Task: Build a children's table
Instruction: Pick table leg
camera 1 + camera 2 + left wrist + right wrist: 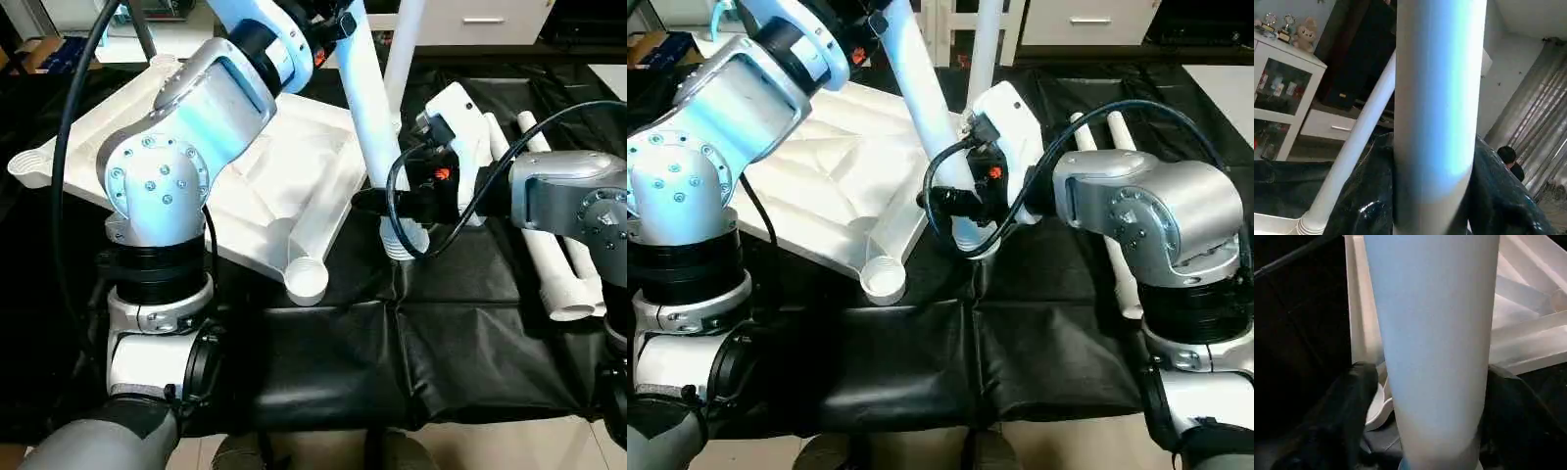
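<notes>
The children's table top (284, 166) lies upside down on black cloth, ribs up, with an empty corner socket (307, 279) at the near edge. My left gripper (328, 24) is shut on the upper part of a white leg (367, 108). This leg slants down to its threaded end (397, 245), just off the top's right edge. My right gripper (377, 203) is open around the lower part of this leg, one black finger (1347, 411) on each side and a narrow gap showing. Another leg (404, 49) stands upright in a far corner.
Two loose legs (554, 259) lie on the black cloth (323, 362) beneath my right arm. A white drawer unit (480, 20) stands behind. A glass-fronted cabinet (1278, 98) and a person's head (1508, 156) show in the left wrist view.
</notes>
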